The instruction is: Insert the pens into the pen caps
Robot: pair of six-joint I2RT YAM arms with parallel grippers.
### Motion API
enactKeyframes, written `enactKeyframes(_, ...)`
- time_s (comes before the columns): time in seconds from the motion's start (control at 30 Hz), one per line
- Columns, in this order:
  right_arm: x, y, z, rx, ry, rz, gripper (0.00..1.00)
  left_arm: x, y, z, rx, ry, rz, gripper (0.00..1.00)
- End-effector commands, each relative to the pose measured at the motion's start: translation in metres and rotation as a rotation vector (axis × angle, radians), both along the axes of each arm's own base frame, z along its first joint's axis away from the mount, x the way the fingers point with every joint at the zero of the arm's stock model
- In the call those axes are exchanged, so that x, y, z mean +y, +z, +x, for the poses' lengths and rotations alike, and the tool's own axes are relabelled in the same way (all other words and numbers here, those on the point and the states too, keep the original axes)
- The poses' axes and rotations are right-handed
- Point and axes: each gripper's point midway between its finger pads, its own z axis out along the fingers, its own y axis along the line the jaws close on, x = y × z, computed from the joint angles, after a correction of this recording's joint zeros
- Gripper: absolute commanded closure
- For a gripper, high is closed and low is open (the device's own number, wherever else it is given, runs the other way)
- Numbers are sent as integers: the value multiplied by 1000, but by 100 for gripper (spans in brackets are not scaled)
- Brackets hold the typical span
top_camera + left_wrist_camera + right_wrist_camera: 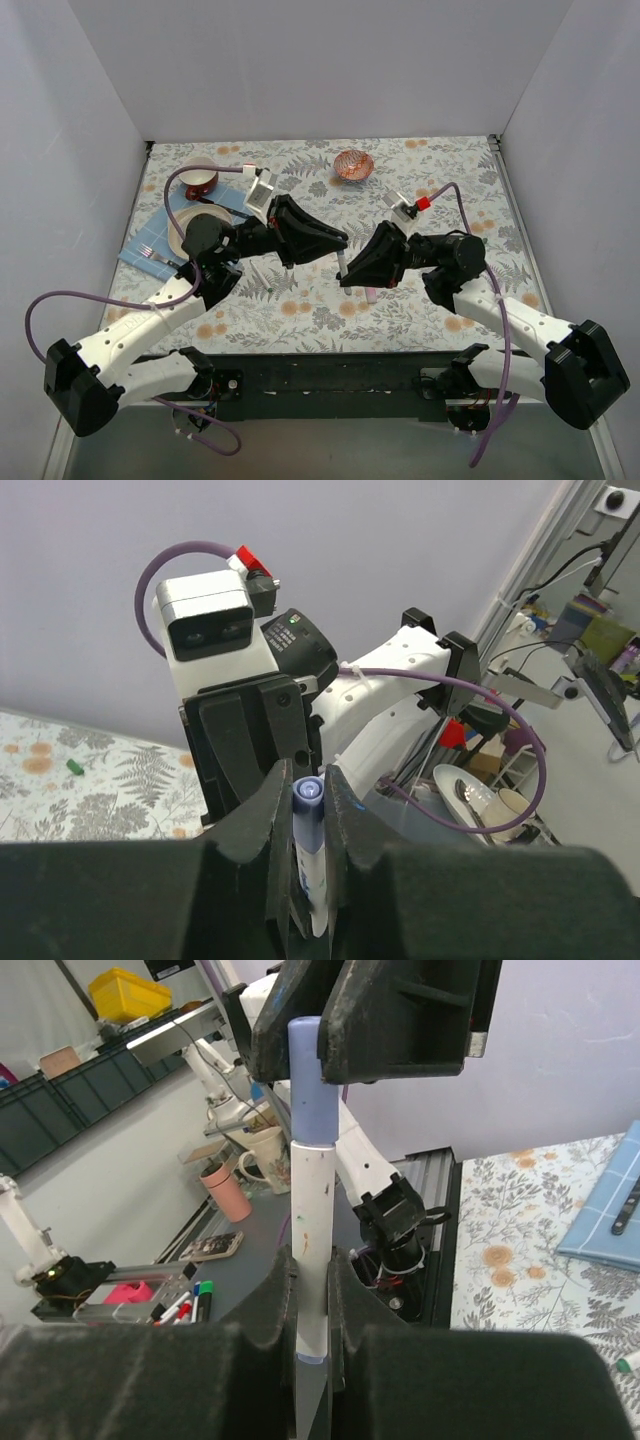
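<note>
Purple-blue pen cap | left pincer clamped on it | right pincer clamped on white pen | arm sticker unreadable

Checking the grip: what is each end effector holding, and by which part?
One slim white pen, shared: the right end effector clamps its white barrel, and the left end effector pinches the purple-blue cap at its top.

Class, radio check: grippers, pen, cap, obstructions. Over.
Left gripper shut on purple-blue cap. Right gripper shut on white pen. Cap over pen's end. Nothing obstructing.
</note>
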Motion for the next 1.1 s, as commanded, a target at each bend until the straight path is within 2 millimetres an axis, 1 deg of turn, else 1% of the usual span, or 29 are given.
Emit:
enactKeyframes(0.0, -1, 50, 6, -80, -42, 138, 99, -1, -39, -22, 56, -160, 28, 100)
enactKeyframes(0.03, -2, 58, 7, -77, -40, 154, 99, 1, -49, -27, 89, -190, 18, 100)
enactKeyframes(0.07, -2, 64, 11, -73, -49, 167, 99, 0, -56, -28, 121, -206, 19, 100)
enactKeyframes(0.1, -4, 77, 12, -102, -56, 195, 99, 1, -61, -30, 145, -220, 13, 100)
enactKeyframes(0.13, -5, 83, 17, -113, -72, 202, 99, 2, -73, -33, 186, -234, 11, 100)
enactKeyframes(0.17, -5, 88, 23, -118, -92, 212, 99, 7, -65, -38, 206, -263, -34, 100)
enactKeyframes(0.2, -6, 91, 27, -120, -104, 211, 99, 5, -69, -39, 222, -270, -40, 100)
enactKeyframes(0.23, -9, 101, 33, -143, -125, 225, 99, 4, -71, -41, 225, -272, -39, 100)
enactKeyframes(0.27, -9, 104, 38, -152, -146, 233, 99, -2, -81, -40, 236, -248, -16, 100)
enactKeyframes(0.3, -9, 108, 41, -164, -154, 238, 99, -5, -85, -39, 236, -226, -6, 100)
enactKeyframes(0.33, -8, 115, 43, -173, -161, 244, 99, -10, -92, -44, 253, -233, 13, 100)
enactKeyframes(0.4, -6, 120, 49, -177, -178, 251, 99, -14, -97, -48, 262, -246, 15, 100)
enactKeyframes(0.43, -5, 125, 50, -182, -179, 260, 99, -18, -101, -52, 266, -264, 16, 100)
enactKeyframes(0.5, -2, 128, 58, -170, -191, 260, 99, -25, -112, -50, 299, -253, 39, 100)
enactKeyframes(0.57, 0, 133, 62, -181, -195, 257, 99, -31, -123, -54, 321, -254, 62, 100)
enactKeyframes(0.67, 0, 136, 73, -192, -237, 228, 99, -31, -142, -53, 345, -226, 93, 100)
enactKeyframes(0.73, -3, 140, 78, -204, -260, 229, 99, -30, -161, -52, 352, -197, 142, 100)
enactKeyframes(0.8, -6, 144, 82, -209, -268, 230, 99, -27, -167, -54, 351, -191, 148, 100)
enactKeyframes(0.83, -8, 145, 87, -196, -279, 228, 99, -26, -174, -54, 366, -187, 165, 100)
enactKeyframes(0.9, -11, 152, 89, -204, -288, 234, 99, -26, -179, -54, 365, -178, 166, 100)
enactKeyframes(0.97, -9, 155, 95, -185, -297, 245, 99, -27, -177, -55, 361, -176, 145, 100)
enactKeyframes(1.0, -10, 160, 92, -200, -285, 267, 99, -30, -181, -54, 370, -178, 150, 100)
enactKeyframes(1.03, -8, 157, 95, -188, -271, 267, 99, -33, -177, -57, 358, -190, 135, 100)
enactKeyframes(1.07, -7, 158, 94, -167, -258, 271, 99, -35, -177, -55, 375, -188, 130, 100)
